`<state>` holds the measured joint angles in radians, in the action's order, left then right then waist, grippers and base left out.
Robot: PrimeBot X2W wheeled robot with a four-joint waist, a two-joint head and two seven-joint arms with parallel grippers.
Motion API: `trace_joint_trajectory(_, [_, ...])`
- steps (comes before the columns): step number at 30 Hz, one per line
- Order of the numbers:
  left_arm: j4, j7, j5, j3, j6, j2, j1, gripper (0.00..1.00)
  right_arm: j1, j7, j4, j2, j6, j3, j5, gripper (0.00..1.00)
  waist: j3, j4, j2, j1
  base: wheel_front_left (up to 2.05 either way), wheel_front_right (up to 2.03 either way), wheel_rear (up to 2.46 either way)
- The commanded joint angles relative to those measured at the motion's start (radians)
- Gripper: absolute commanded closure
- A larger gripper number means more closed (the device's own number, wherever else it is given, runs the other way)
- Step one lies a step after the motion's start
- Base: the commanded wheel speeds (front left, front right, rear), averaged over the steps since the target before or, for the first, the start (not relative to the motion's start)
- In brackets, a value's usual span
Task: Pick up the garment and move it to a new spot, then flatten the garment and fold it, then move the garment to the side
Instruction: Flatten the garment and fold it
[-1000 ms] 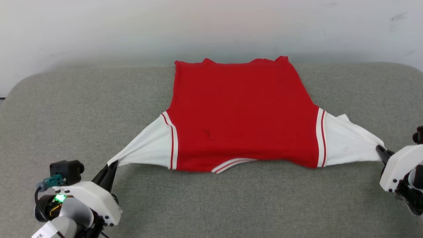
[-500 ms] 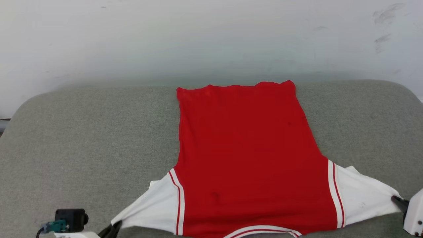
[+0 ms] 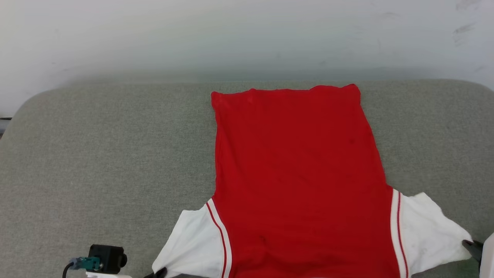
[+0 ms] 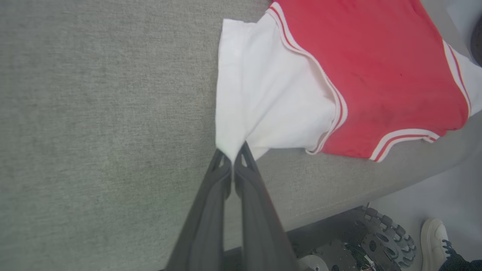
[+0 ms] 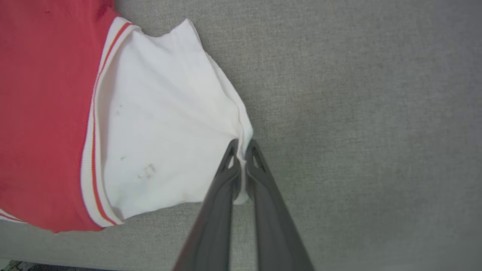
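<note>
The garment (image 3: 297, 173) lies spread on the grey padded table (image 3: 96, 154), plain red side up, hem toward the far edge and collar toward me. Its white sleeves (image 3: 193, 239) stretch out to both sides. My left gripper (image 4: 231, 156) is shut on the tip of the left sleeve (image 4: 256, 94); in the head view its tips (image 3: 159, 272) peek in at the bottom edge. My right gripper (image 5: 243, 145) is shut on the edge of the right sleeve (image 5: 165, 124), and shows at the lower right (image 3: 471, 244). Letters and number are hidden.
A pale wall (image 3: 247, 34) rises behind the table's far edge. Bare grey table surface lies to the left (image 4: 94, 113) and right (image 5: 357, 113) of the garment. Below the table's near edge, a wheeled base (image 4: 380, 241) and a person's white shoe (image 4: 433, 237) show.
Both grippers have pulled the sleeves toward me, dragging the garment nearer and stretching its body out long. The head camera has also shifted, so the grippers sit at the picture's bottom edge.
</note>
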<state>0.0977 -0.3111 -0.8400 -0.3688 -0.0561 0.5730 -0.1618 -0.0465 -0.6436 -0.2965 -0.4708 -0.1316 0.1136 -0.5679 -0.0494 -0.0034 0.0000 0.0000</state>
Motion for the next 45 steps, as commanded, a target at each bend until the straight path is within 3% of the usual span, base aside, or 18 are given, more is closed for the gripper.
trace_joint_trajectory(1, [0.025, -0.017, 0.005, -0.01, 0.01, 0.007, 0.025, 1.0, -0.006, -0.037, 0.037, -0.008, 0.001, -0.006, 0.018, 0.0, -0.032, 0.015, 0.0, 0.0, 0.0, 0.0, 0.0])
trace_joint_trajectory(8, [0.103, -0.063, 0.04, -0.043, 0.004, 0.025, 0.065, 1.0, -0.086, -0.136, 0.164, -0.032, 0.001, 0.006, 0.038, 0.0, -0.119, 0.051, 0.0, 0.0, 0.0, 0.0, 0.0])
trace_joint_trajectory(15, [0.192, -0.098, 0.071, -0.07, -0.009, 0.015, 0.121, 1.0, -0.288, -0.283, 0.269, -0.02, 0.001, 0.01, 0.04, 0.0, -0.24, 0.105, 0.0, 0.0, 0.0, 0.0, 0.0])
trace_joint_trajectory(22, [0.259, -0.126, 0.112, -0.09, -0.011, 0.016, 0.19, 1.0, -0.565, -0.58, 0.267, -0.007, 0.001, 0.025, 0.051, 0.0, -0.374, 0.175, 0.0, 0.0, 0.0, 0.0, 0.0])
trace_joint_trajectory(28, [0.277, -0.129, 0.135, -0.112, 0.003, -0.005, 0.247, 1.0, -0.801, -0.757, 0.192, -0.003, 0.001, 0.072, 0.181, 0.0, -0.474, 0.243, 0.0, 0.0, 0.0, 0.0, 0.0])
trace_joint_trajectory(35, [0.258, -0.108, 0.15, -0.133, 0.025, -0.045, 0.31, 1.0, -0.966, -0.739, 0.079, -0.014, 0.001, 0.112, 0.343, 0.0, -0.552, 0.322, 0.0, 0.0, 0.0, 0.0, 0.0])
trace_joint_trajectory(45, [0.235, -0.094, 0.153, -0.163, 0.05, -0.075, 0.347, 1.0, -1.087, -0.707, -0.034, -0.017, 0.001, 0.177, 0.474, 0.0, -0.611, 0.391, 0.0, 0.0, 0.0, 0.0, 0.0])
